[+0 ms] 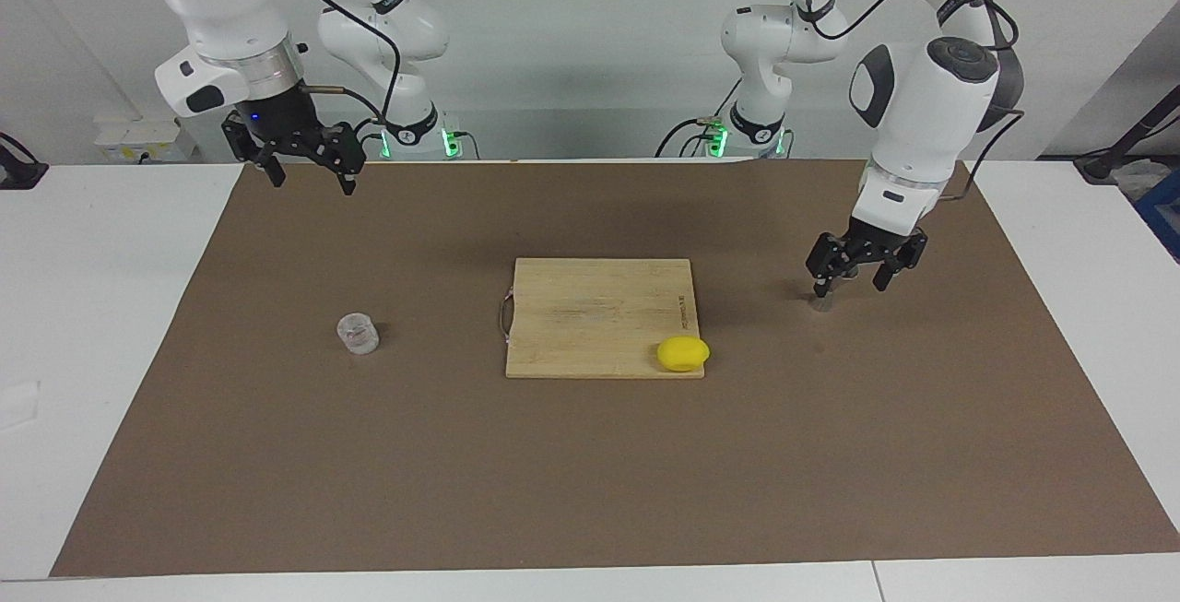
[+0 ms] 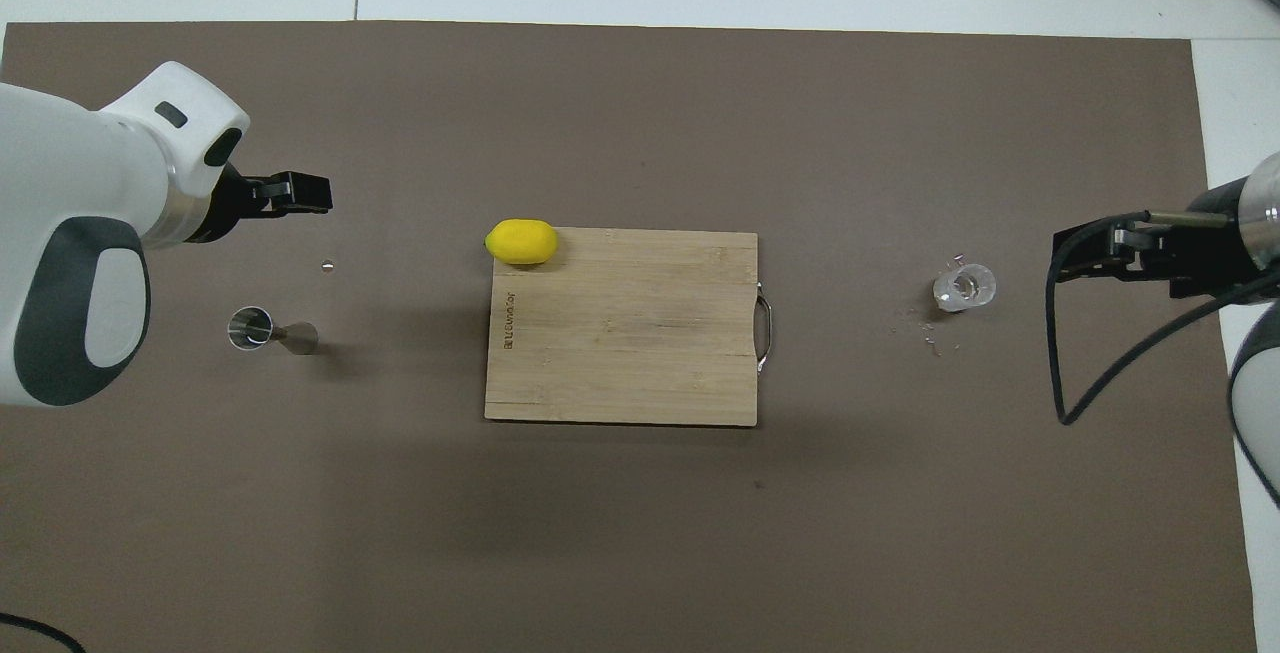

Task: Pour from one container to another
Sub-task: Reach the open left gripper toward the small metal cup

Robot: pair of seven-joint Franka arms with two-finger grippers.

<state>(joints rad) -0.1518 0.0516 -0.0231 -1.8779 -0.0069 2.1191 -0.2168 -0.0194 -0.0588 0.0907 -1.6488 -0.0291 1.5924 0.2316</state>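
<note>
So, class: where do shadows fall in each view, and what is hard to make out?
Facing view: the left pincer hides most of the jigger; soft shadows by the board. Overhead view: the glass glints; the jigger casts a shadow.

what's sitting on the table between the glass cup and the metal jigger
A wooden cutting board lies between the glass cup and the jigger, with a lemon at one corner. The overhead view shows it best.
</note>
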